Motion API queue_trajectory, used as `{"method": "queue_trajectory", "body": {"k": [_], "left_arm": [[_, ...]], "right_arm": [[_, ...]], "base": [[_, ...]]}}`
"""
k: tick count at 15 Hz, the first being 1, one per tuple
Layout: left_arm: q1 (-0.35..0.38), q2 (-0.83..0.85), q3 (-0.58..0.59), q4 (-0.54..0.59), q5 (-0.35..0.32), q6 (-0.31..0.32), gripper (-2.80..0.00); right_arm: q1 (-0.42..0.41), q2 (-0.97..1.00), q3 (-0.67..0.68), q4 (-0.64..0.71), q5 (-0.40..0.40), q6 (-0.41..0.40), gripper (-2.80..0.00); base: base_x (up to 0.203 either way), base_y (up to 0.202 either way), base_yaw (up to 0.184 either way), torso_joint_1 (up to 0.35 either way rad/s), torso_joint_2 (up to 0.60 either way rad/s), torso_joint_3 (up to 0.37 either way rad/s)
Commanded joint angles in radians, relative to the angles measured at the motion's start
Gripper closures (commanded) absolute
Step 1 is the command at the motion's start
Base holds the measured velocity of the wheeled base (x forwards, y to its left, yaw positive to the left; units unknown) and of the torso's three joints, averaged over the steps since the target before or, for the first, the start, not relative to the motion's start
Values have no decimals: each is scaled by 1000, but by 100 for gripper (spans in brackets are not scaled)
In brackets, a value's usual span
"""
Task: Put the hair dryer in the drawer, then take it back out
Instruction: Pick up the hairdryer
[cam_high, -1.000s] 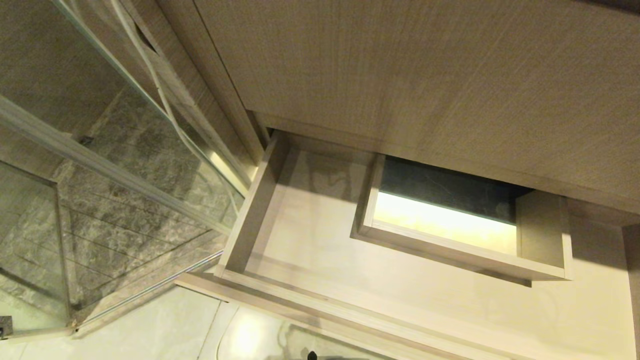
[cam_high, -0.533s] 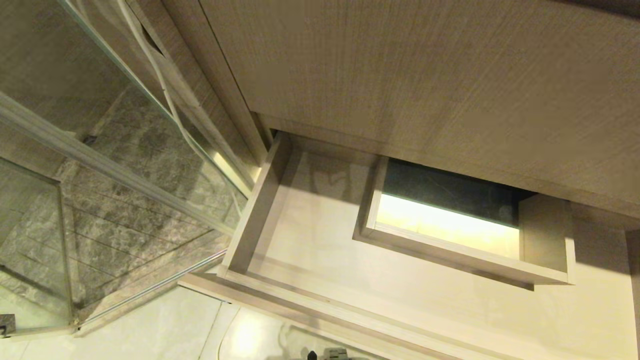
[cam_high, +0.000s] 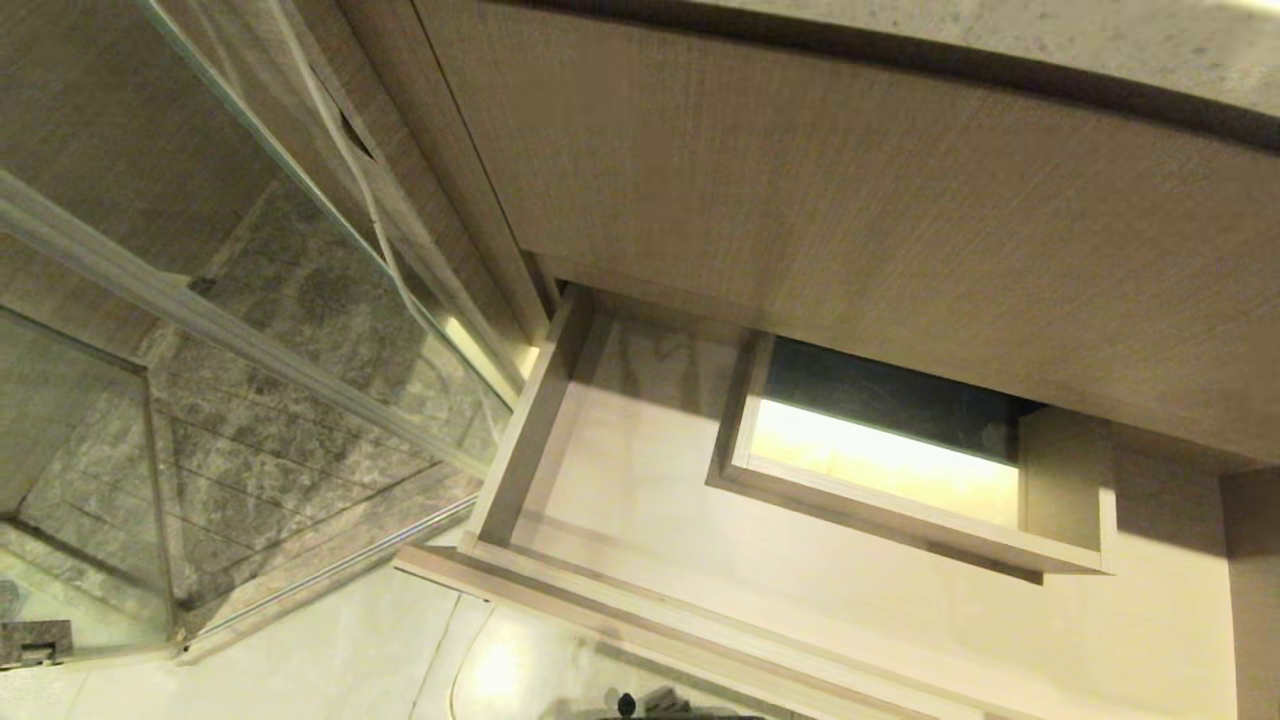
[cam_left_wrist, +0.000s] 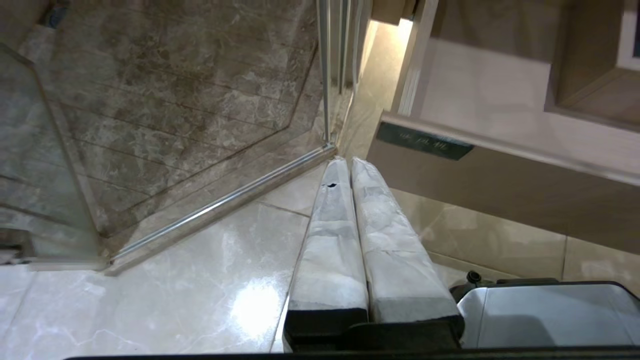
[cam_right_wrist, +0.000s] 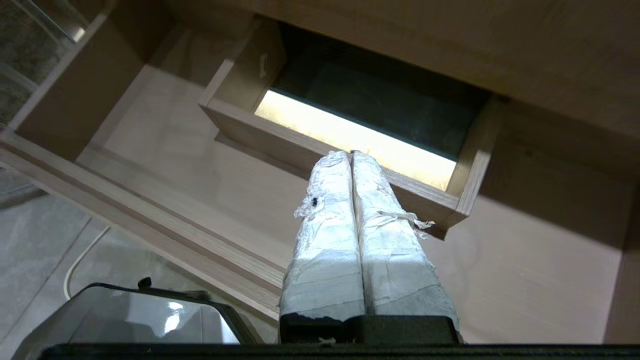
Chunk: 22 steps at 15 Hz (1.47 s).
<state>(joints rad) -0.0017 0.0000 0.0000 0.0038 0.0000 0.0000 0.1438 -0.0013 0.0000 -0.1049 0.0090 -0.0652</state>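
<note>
Both sets of jaws are sitting pressed together with nothing between them: the left gripper (cam_left_wrist: 345, 162) is hanging over the pale glossy floor tile (cam_left_wrist: 165, 295), its taped white fingers (cam_left_wrist: 332, 235) touching along their whole length, and the right gripper (cam_right_wrist: 351, 154) is hanging above the drawer (cam_high: 560, 575), its frayed taped fingers (cam_right_wrist: 327, 240) likewise shut and gripping nothing. Neither arm is showing in the head view. The drawer is standing pulled out beneath the taller wood-grain front (cam_high: 850, 220), and its pale floor is lying bare around the boxed rectangular cut-out (cam_high: 880, 525), through which a bright strip and a dark surface are showing. I am not seeing the hair dryer in any view, so I cannot tell where it is. To the robot's left, the glass shower enclosure (cam_high: 250, 330) with its metal frame (cam_left_wrist: 220, 205) is standing just beside the drawer's side wall, with grey stone tiles behind the glass. A dark label (cam_left_wrist: 425, 141) is sitting on the drawer front in the left wrist view.
</note>
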Motion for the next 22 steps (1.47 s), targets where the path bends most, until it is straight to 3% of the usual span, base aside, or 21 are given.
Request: {"method": "queue_trajectory", "body": {"k": [1, 22], "left_arm": [[-1, 0, 2, 1, 0, 0, 0], [0, 0, 0, 1, 0, 0, 0]], "right_arm": [[0, -39, 40, -1, 0, -1, 0], [0, -39, 40, -1, 0, -1, 0]], "base": [[0, 0, 0, 190, -474, -282], [0, 0, 0, 238, -526, -292]]}}
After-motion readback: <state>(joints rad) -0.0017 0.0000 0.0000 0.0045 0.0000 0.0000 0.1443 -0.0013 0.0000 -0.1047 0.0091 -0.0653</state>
